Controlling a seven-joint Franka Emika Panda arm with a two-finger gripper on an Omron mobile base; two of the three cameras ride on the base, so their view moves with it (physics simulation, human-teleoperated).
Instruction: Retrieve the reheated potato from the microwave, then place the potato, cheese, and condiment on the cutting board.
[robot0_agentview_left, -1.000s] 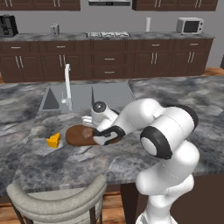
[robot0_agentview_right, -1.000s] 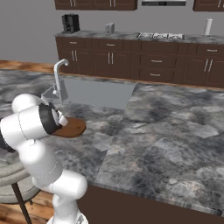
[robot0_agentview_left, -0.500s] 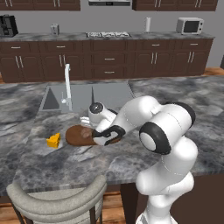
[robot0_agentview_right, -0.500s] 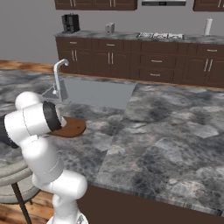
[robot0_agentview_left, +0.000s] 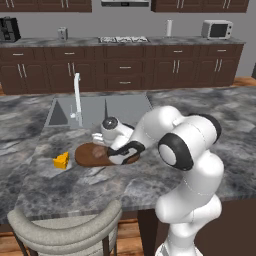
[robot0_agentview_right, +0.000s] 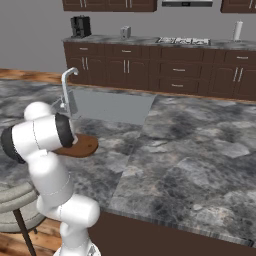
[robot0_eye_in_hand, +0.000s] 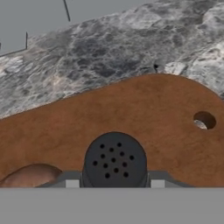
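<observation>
In the hand view the gripper (robot0_eye_in_hand: 114, 183) is pinched on the condiment (robot0_eye_in_hand: 115, 160), its perforated black top at 6 o'clock, low over the cutting board (robot0_eye_in_hand: 144, 113). The potato (robot0_eye_in_hand: 29, 176) already lies on the board at 8 o'clock — that part looks done. The shaker still needs releasing, and the cheese (robot0_agentview_left: 61, 160) sits on the counter just off the board's 9 o'clock end — not yet moved.

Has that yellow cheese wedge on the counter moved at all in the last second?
No. The cheese lies on the counter just left of the cutting board, below the faucet, as it did a second ago.
</observation>
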